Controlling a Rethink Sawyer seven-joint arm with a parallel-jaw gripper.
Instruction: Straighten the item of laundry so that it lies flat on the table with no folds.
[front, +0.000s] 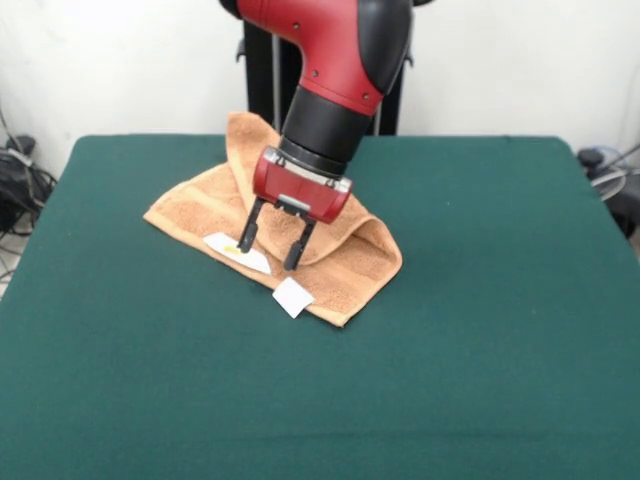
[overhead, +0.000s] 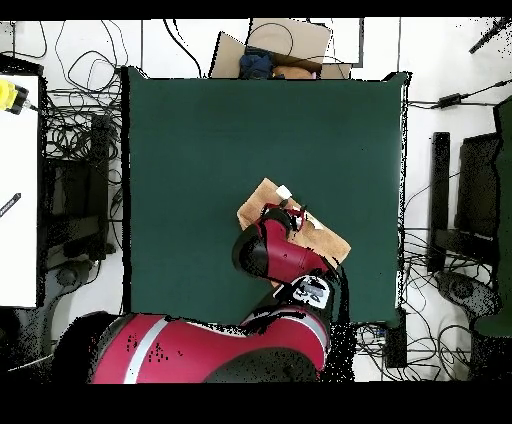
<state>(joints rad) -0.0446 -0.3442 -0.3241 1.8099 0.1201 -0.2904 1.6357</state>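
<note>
The orange-tan towel (front: 335, 268) lies crumpled on the far middle of the green table (front: 450, 350). One corner is folded up toward the pedestal. Two white tags (front: 292, 297) lie at its near edge. My gripper (front: 272, 243) points down over the towel's near part, with its fingertips (front: 247, 238) at or just above the cloth beside the longer tag. The jaws stand apart with nothing between them. In the overhead view the arm covers part of the towel (overhead: 262, 207), and the gripper (overhead: 293, 215) shows only partly at the arm's end.
In the overhead view a cardboard box (overhead: 290, 45) sits past the table's (overhead: 200, 150) far edge. Cables and dark equipment lie on the floor to both sides. A white surface (overhead: 18, 190) stands at the left.
</note>
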